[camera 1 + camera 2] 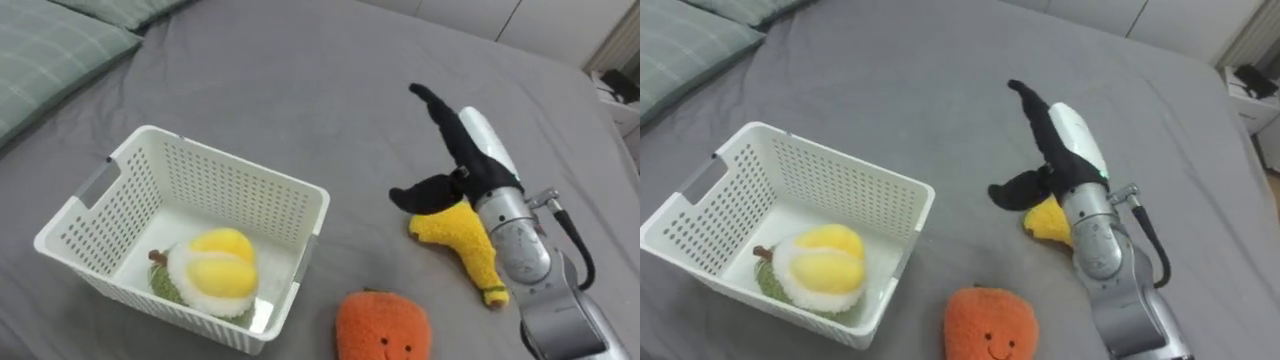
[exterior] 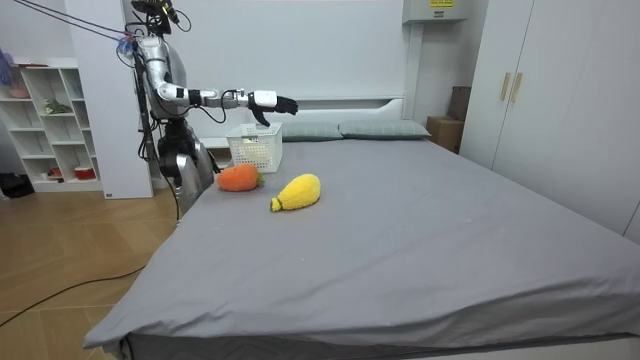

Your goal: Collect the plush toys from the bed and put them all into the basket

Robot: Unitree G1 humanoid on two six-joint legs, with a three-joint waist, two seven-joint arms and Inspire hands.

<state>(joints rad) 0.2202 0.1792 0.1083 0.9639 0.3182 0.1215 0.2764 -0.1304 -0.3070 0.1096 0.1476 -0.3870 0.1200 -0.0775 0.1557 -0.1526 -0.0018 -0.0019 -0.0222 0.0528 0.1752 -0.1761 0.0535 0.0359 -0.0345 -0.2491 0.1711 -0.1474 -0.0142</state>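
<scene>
yellow plush toy (image 1: 462, 240): lies on the bed sheet to the robot's right of the basket, apart from it. In the eye views the right forearm crosses over part of it.
orange plush toy (image 1: 382, 325): sits on the sheet near the robot's edge of the bed, between the basket and the yellow toy, close to the basket's corner. Whether it touches the basket I can't tell.
yellow-and-white plush toy (image 1: 212, 272): already inside the basket, at its near end, with a green underside and a brown stalk.
basket (image 1: 215, 188): white perforated plastic, upright on the sheet to the robot's left front, with a cut-out handle at its left end.
right hand (image 1: 485, 150): reaches out over the bed with fingers straight and thumb spread, holding nothing. The room view shows it in the air above basket height, clear of the sheet.
bed sheet (image 1: 300, 80): plain grey, smooth, covers the whole mattress.
pillow (image 1: 50, 50): pale green, at the head end beyond the basket.
robot: stands at the bed's side near the head end, on the room view's left.
room: white headboard (image 2: 340, 103) against a white wall, white wardrobe (image 2: 560, 90) on the room view's right, white shelf unit (image 2: 45, 120) behind the robot, wooden floor (image 2: 60, 270).
</scene>
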